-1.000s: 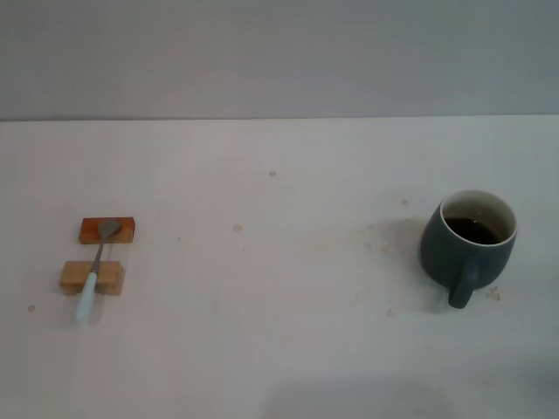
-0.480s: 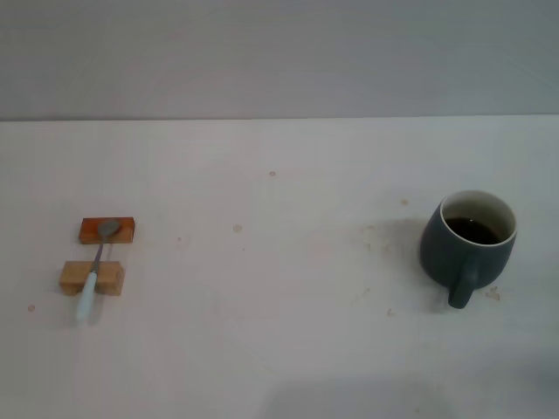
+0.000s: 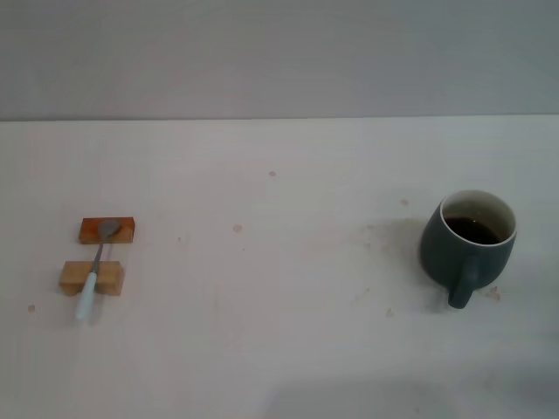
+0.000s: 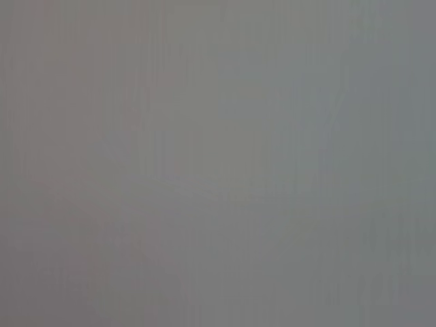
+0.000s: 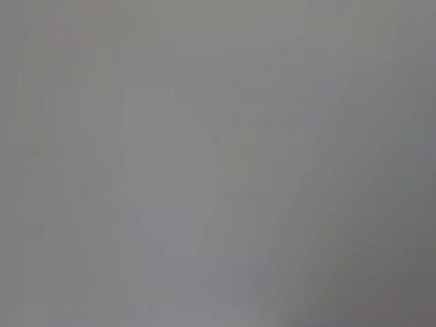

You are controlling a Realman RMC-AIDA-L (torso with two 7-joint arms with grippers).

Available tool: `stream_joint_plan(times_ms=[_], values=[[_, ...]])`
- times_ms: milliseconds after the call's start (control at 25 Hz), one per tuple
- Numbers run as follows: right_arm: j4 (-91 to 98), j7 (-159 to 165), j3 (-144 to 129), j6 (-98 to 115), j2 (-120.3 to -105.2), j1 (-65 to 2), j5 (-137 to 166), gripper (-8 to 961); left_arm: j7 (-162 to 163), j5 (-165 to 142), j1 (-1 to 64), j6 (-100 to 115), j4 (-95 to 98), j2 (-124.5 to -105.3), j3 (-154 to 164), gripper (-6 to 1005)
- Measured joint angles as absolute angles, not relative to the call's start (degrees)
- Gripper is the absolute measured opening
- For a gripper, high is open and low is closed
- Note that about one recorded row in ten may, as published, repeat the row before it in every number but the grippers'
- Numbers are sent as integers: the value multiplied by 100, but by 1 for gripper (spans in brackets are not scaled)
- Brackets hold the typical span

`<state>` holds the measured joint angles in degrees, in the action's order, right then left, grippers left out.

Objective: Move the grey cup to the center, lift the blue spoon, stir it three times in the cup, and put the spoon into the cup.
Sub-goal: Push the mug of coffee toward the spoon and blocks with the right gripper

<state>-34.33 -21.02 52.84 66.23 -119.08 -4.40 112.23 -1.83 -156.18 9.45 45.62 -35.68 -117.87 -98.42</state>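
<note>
Cup [image 3: 468, 245] stood at the right of the head frame, a little below mid-height, upright on the tabletop [image 3: 279, 305], with its handle turned toward the lower edge and dark liquid inside. It was in the same spot as a second before; nothing on the tabletop had shifted in that time, so I judged the first step, moving the cup to the centre, as not yet begun.

Spoon [image 3: 94, 269] lay far off at the left of the frame, well apart from the cup. Its metal bowl rested on the orange-brown block [image 3: 107, 230] and its blue handle crossed the tan block [image 3: 92, 278] below it, the tip reaching past that block toward the lower left. It too had not moved.

Neither of my arms showed in the head view. Both wrist views gave only flat grey, with no object in them, so my left and right fingers were out of sight, and I could not say whether they were open or closed.

I could read no brand, label or writing on the cup, spoon or blocks. A few small brown specks marked the tabletop.
</note>
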Motion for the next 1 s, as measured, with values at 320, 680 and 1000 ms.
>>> stream_joint_plan(times_ms=[320, 680, 1000], values=[[-2800, -1512, 4514, 7109, -11880, -650, 11291, 122, -116, -15594, 801, 4637, -3595, -11802, -9660, 710], [-1458, -178, 4192, 7677, -11872, -1041, 12267, 121, 102, -15590, 620, 4903, -3667, -11823, -9425, 710], [-880, -115, 4569, 7390, -11866, -1602, 12110, 121, 96, -15565, 500, 5137, -3715, -11853, -9179, 709]])
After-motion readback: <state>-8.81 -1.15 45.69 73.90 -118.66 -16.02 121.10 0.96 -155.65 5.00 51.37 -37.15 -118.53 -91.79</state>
